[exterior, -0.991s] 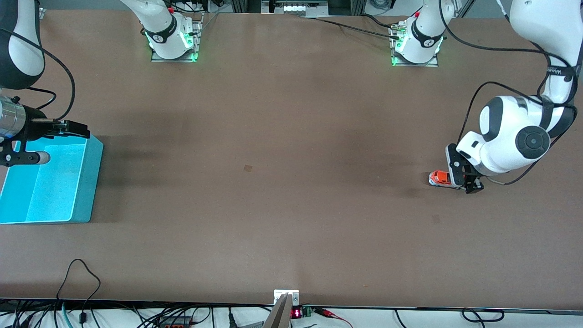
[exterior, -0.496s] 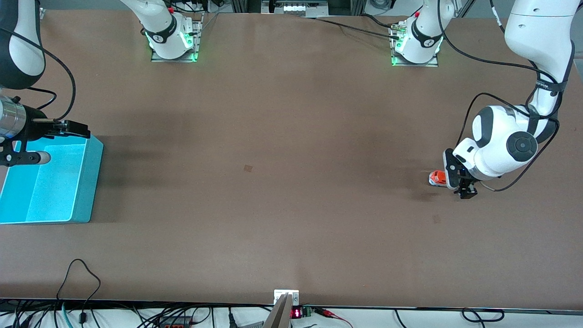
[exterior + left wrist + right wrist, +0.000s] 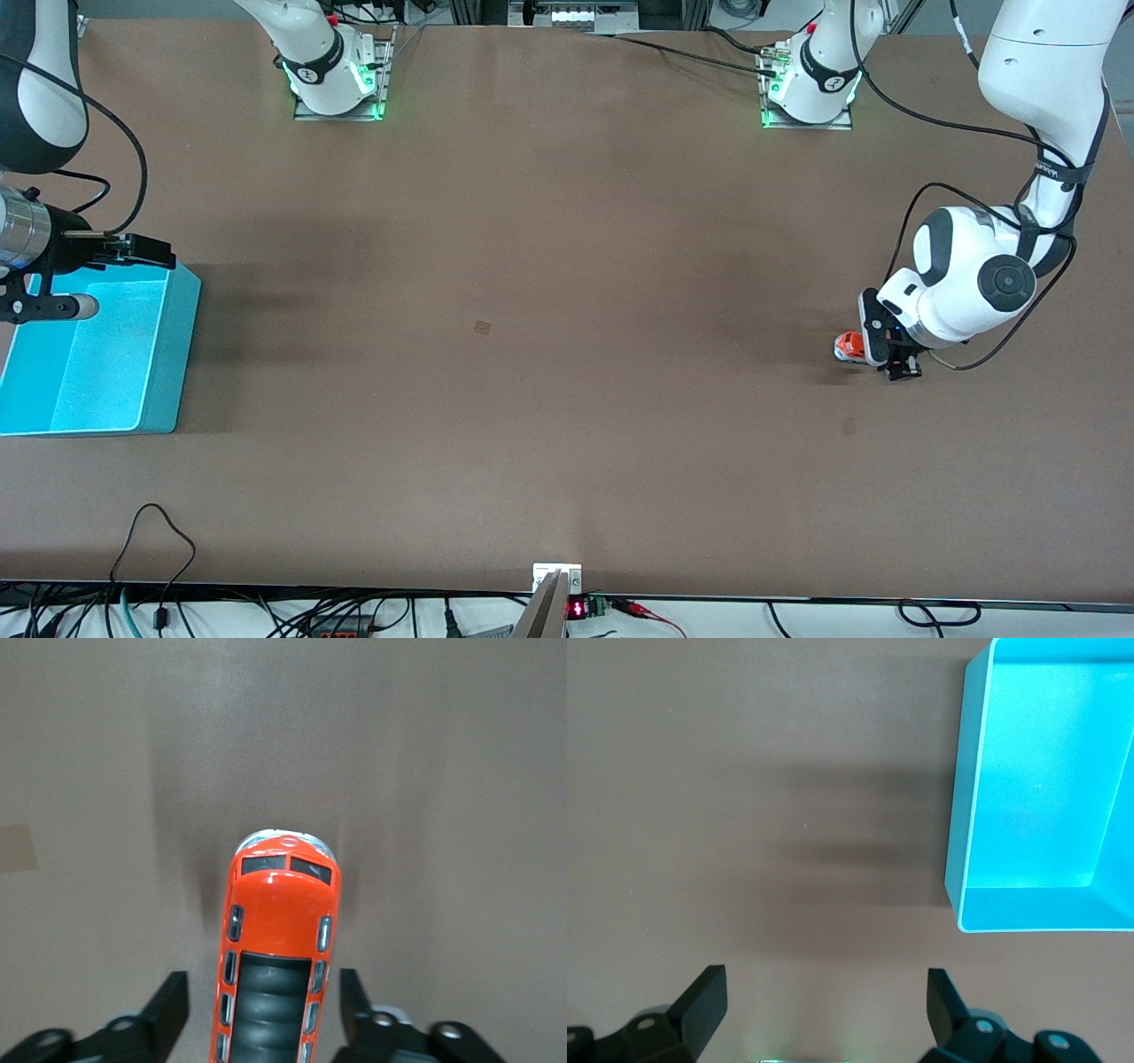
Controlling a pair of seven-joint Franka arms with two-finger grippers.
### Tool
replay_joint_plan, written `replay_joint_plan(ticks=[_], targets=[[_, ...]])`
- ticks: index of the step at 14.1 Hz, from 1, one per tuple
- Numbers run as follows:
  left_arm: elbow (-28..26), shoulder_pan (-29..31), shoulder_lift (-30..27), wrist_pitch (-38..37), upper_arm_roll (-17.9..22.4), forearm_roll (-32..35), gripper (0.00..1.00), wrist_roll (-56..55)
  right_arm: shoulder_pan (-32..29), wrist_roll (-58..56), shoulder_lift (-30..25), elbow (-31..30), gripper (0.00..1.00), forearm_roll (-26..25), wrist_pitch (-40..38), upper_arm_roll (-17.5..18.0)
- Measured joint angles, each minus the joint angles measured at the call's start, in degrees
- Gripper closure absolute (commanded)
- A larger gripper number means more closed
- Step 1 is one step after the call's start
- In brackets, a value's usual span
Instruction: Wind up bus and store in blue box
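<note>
L gripper (image 3: 264, 1010) down on tabletop (image 3: 567, 443), fingers (image 3: 168, 1010) straddling bus (image 3: 276, 948) w/ slim gaps, no grip yet | R gripper (image 3: 824, 1001) waits wide open, empty, by blue box (image 3: 173, 354) | winding + storing left

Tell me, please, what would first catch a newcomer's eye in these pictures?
Probably the orange-red bus on the table at the left arm's end, framed by the left gripper, whose fingers flank its sides with gaps showing. Next, the blue box at the right arm's end, with the open right gripper waiting over its corner.
</note>
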Motion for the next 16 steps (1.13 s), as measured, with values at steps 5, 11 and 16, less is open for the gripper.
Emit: replay_joint_plan(ticks=[5,11,16], targets=[[-0.05,0.00,-0.12,0.07,0.00,0.00,0.75,0.13,0.00,0.00,0.00,0.00,0.00,0.00,0.00,0.00],[-0.05,0.18,-0.12,0.10,0.01,0.00,0.75,-0.02,0.01,0.00,0.00,0.00,0.00,0.00,-0.02,0.00],[0.04,5.39,0.05,0.87,0.18,0.00,0.74,0.32,0.02,-0.01,0.01,0.00,0.00,0.00,-0.05,0.00]])
